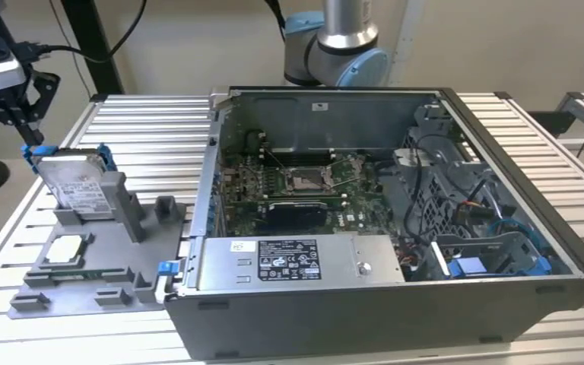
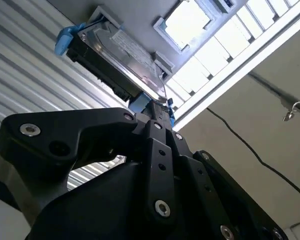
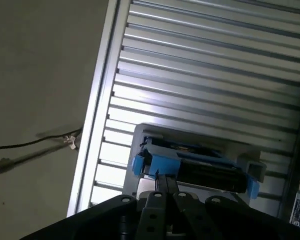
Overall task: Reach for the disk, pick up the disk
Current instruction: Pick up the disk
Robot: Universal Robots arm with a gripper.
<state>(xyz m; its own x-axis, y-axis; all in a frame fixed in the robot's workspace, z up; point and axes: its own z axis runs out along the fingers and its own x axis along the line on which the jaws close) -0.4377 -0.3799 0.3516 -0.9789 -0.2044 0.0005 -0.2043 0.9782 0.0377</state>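
Your black gripper (image 1: 33,141) sat at the top blue rail of the silver rectangular metal disk (image 1: 75,186), which stood upright in the grey plastic fixture (image 1: 119,255). Whether it had closed on that rail, you could not tell. You did best seating squarely on the rail and lifting straight up.

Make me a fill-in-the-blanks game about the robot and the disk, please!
1. The disk has ____ rails along its edges.
2. In the exterior view, it stands in a gray holder to the ____ of the open computer case.
3. The gripper is at the disk's ____ edge.
Missing words: blue; left; top.
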